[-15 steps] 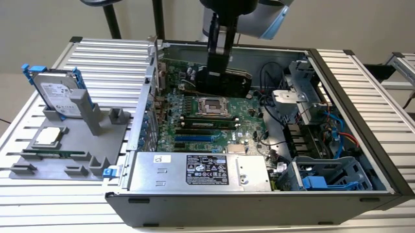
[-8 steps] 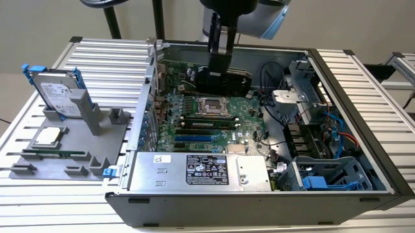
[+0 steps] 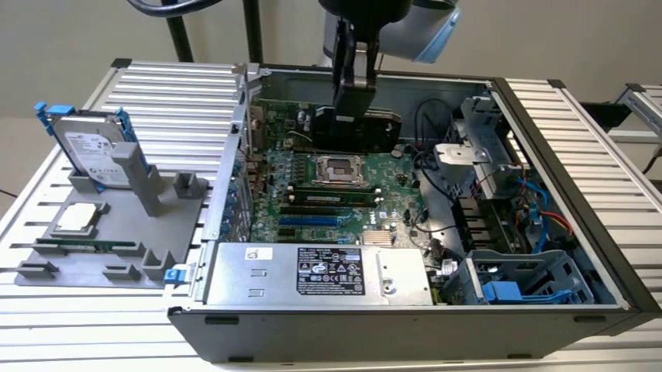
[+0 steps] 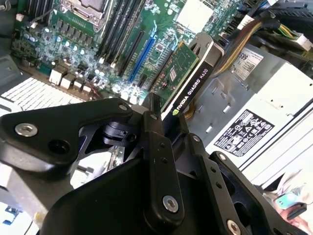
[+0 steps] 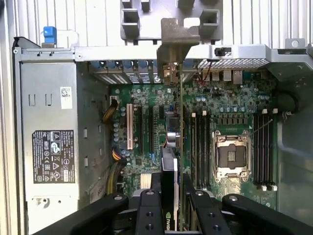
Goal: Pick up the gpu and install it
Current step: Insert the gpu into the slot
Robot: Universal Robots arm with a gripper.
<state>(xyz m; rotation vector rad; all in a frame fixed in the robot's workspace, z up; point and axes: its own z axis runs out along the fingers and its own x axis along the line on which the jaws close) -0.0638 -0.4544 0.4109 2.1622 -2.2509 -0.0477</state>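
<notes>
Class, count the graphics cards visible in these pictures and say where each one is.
1. The gpu is clamped in the gripper, held above the motherboard inside the open computer case. Another could be hidden behind the arm.

Exterior view: black gripper (image 3: 352, 97) hangs inside the open black computer case (image 3: 579, 201), clamped on the flat black-shrouded gpu card (image 3: 357, 130), held upright over the green motherboard (image 3: 331, 194) near the bare CPU socket (image 3: 337, 169). Silver power supply box (image 3: 315, 275) sits along the near case wall. On the exterior view's left, a grey parts fixture (image 3: 114, 232) holds an upright silver hard drive with blue rails (image 3: 88, 151) and a square silver CPU chip (image 3: 81, 218).
</notes>
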